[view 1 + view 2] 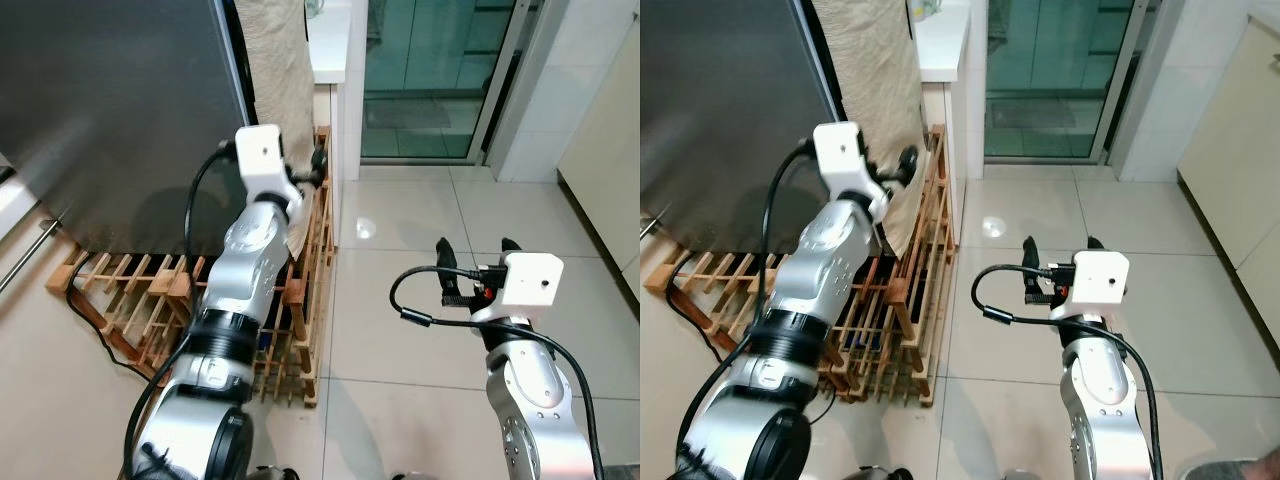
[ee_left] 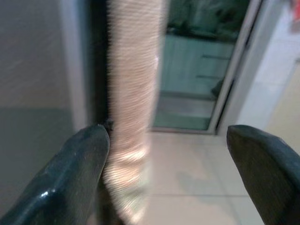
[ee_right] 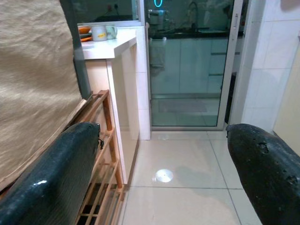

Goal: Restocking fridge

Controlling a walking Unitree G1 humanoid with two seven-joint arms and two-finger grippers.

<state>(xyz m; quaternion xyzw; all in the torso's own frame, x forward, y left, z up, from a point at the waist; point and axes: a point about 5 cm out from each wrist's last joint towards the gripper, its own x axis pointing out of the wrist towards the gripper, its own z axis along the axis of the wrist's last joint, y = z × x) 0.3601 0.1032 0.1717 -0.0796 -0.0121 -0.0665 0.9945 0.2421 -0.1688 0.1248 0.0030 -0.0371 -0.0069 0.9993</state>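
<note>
The fridge (image 1: 110, 110) is a tall dark steel box on my left, with its door closed. A beige woven cloth (image 1: 275, 70) hangs along its right side. My left gripper (image 1: 316, 163) is raised at the fridge's right edge, beside the cloth. In the left wrist view it (image 2: 168, 154) is open, with one finger (image 2: 79, 168) touching or nearly touching the dark fridge edge and the cloth (image 2: 133, 108) just inside the gap. My right gripper (image 1: 476, 246) hovers open and holding nothing over the tiled floor on the right.
A slatted wooden rack (image 1: 130, 290) lies under the fridge and stands along its side. A black cable (image 1: 95, 320) runs through it. A white counter (image 3: 108, 47) with a mug (image 3: 99, 33) stands behind the cloth. A glass sliding door (image 1: 430, 70) is ahead, and a cream cabinet (image 1: 610, 130) is on the right.
</note>
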